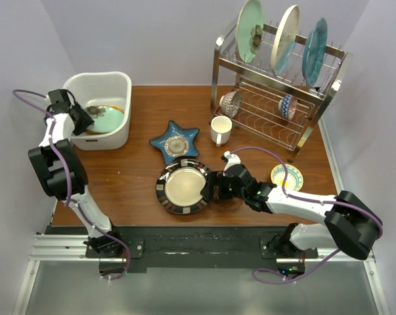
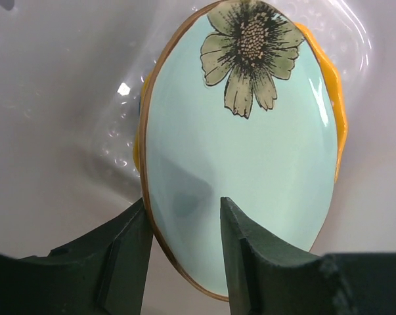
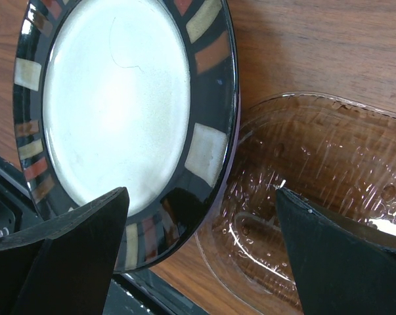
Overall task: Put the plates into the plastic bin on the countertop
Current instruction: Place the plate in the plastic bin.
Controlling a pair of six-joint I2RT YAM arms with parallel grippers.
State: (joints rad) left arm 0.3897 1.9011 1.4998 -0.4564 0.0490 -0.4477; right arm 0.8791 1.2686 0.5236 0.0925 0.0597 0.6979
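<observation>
In the white plastic bin (image 1: 121, 81) at the back-left corner of the countertop (image 1: 135, 172), the pale green flower plate (image 2: 243, 164) lies on the orange scalloped plate (image 2: 339, 111). The left gripper (image 2: 184, 209) is about half open, a finger either side of its near rim, not pinching it far as I can see. Up front the black-rimmed cream plate (image 3: 119, 98) lies with its right edge over a clear dish (image 3: 322, 190), and the right gripper (image 3: 201, 197) is spread wide above that edge, empty. It's glazed ceramic, so I'd guess stiff, heavyish, slick and chippable: grab that overhanging rim.

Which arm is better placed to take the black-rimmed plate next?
Right. The right gripper has its jaws open around the edge of the black-rimmed plate; the left gripper is across at the plastic bin, with the green plate between its jaws.
</observation>
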